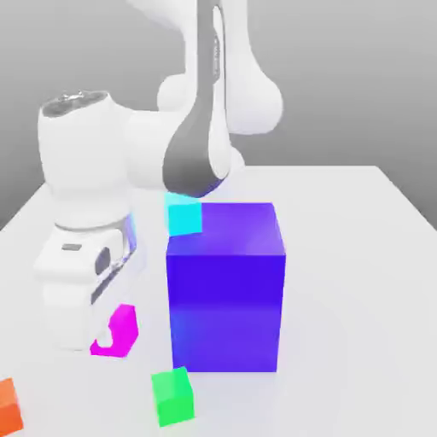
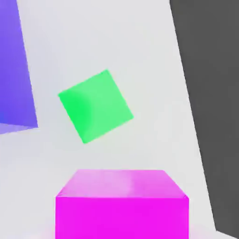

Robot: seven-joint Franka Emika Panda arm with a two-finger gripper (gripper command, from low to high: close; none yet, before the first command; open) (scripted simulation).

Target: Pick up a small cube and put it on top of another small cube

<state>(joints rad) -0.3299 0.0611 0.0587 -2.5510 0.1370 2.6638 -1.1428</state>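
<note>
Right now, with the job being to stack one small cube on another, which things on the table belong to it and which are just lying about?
Belongs to the job:
- magenta cube, beside the robot's hand
- green cube, near the front of the table

Just lying about:
- big blue-purple block
- cyan cube, on top of that block
- orange cube, at the exterior view's left edge

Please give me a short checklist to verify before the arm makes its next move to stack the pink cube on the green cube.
1. Magenta cube lifted off the table: cannot tell; it sits partly hidden beside the robot's hand.
2. Claw shut on the magenta cube: ok, shut; whether it grips cannot tell.
3. Green cube top free: ok, nothing lies on it.
4. Green cube apart from the big blue block: ok, a gap shows.
5. Orange cube and cyan cube away from the green cube: ok.
6. Magenta cube on green cube: not ok, not yet done.
</note>
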